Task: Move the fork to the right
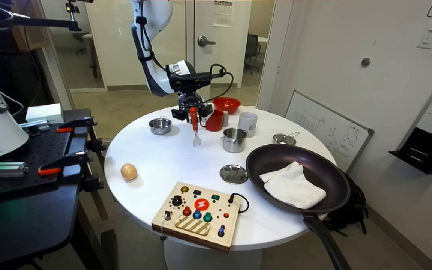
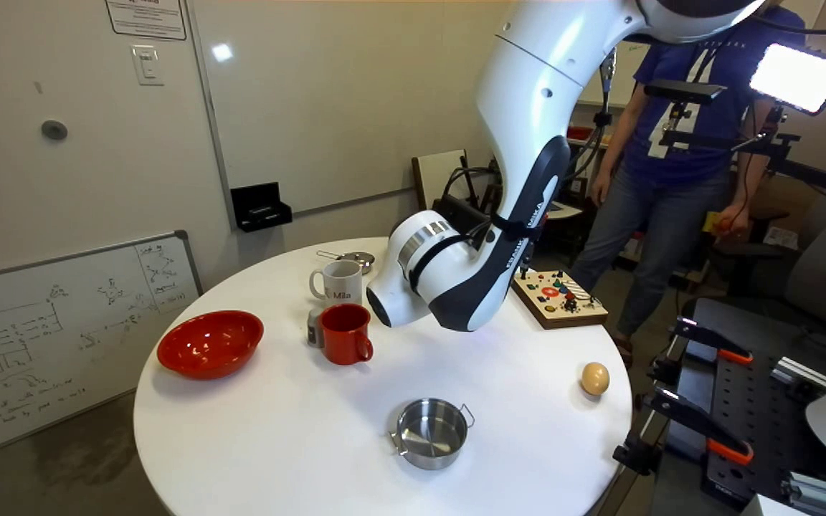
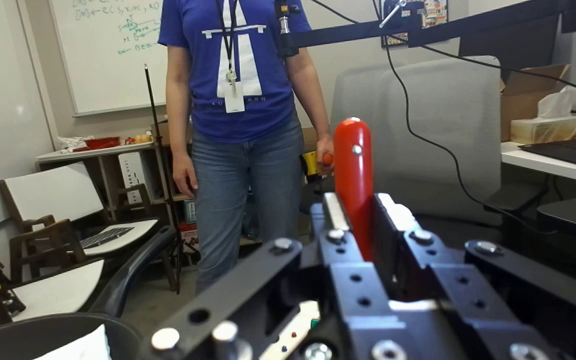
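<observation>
The black metal tool [image 3: 360, 215] is closed on the handle of a slim, red-handled, silvery-headed fork [image 1: 195, 125], one jaw to each side. The fork's long axis stands nearly upright, tilted a little in an exterior view: rounded handle end up, tines pointing down at the round white desk [image 1: 163, 161]. Whether the tines touch the desk I cannot tell.

Near the tool are a red cylindrical mug [image 2: 345, 347], with a small grey cylinder [image 2: 315, 330] just beside it, and a white cylindrical mug [image 2: 341, 279] lettered "Mila"; the contents of both mugs are hidden. A shallow, two-handled steel pan [image 2: 436, 460] shows its metal floor in an exterior view; the floor of a deeper steel pot [image 1: 234, 145] is out of sight. A glossy red bowl [image 2: 210, 347] shows its red inner wall.

Farther out, a folded white cloth [image 1: 294, 187] lies in a round black frying pan [image 1: 326, 172]. Just beside it lies a round shiny metal lid [image 1: 234, 174]; a tan egg-shaped object [image 1: 129, 171] and a pale wooden panel with coloured knobs [image 1: 216, 206] lie near the desk's edge.

In an exterior view the white robot arm [image 2: 520, 143] blocks sight of the fork. The wrist view shows the handle end close up, the tines hidden, and a person in a blue T-shirt [image 3: 248, 125], who also appears in an exterior view.
</observation>
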### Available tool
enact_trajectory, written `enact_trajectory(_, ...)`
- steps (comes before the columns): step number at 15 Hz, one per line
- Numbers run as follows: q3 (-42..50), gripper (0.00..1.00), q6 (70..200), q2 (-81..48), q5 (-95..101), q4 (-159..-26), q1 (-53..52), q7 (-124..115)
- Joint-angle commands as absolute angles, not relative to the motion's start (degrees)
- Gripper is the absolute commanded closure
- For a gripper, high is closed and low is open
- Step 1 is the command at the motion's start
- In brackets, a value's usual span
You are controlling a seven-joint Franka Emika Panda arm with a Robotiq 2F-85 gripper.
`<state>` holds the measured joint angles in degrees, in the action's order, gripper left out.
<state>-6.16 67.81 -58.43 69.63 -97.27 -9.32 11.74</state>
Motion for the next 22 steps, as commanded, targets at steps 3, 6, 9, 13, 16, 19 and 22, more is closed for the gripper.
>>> enact_trajectory(3, -7.57, 0.92, 68.24, -60.14, 67.23, -93.58, -7.60, 15.27)
enact_trajectory(6, -7.94, 0.92, 69.76, -60.48, 66.41, -92.60, -6.43, 18.37)
enact_trajectory(9, -7.71, 0.92, 71.10, -61.56, 65.25, -91.15, -5.29, 21.01)
enact_trajectory(13, -7.64, 0.92, 73.23, -62.73, 63.61, -89.64, -3.79, 23.08)
enact_trajectory(16, -8.43, 0.92, 78.36, -62.00, 63.72, -90.57, -2.00, 27.17)
enact_trajectory(19, -8.34, 0.92, 82.76, -61.84, 63.57, -90.89, -1.24, 31.44)
enact_trajectory(22, -7.66, 0.92, 84.53, -61.85, 63.61, -91.04, -1.13, 33.91)
